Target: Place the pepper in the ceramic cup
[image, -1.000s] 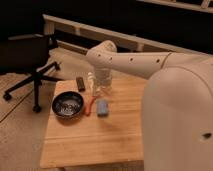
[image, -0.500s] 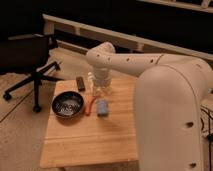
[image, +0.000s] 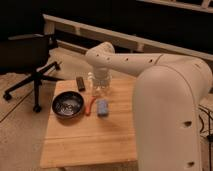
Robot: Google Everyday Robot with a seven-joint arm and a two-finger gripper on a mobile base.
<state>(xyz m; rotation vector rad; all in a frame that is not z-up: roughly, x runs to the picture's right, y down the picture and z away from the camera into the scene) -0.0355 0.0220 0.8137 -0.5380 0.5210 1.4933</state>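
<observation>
The pepper is a small curved red-orange piece lying on the wooden table, between the dark bowl and a pale blue block. My gripper hangs from the white arm over the back middle of the table, a short way behind the pepper and the block and not touching them. A whitish bottle-like thing stands right beside the gripper on its left. The ceramic cup is not in view; it may be hidden behind the gripper.
A small dark flat object lies at the table's back left. A black office chair stands on the floor to the left. My large white arm link covers the table's right side.
The large white arm link has shifted a little to the left. The gripper stays over the back of the table; the pepper, bowl and block have not moved.
</observation>
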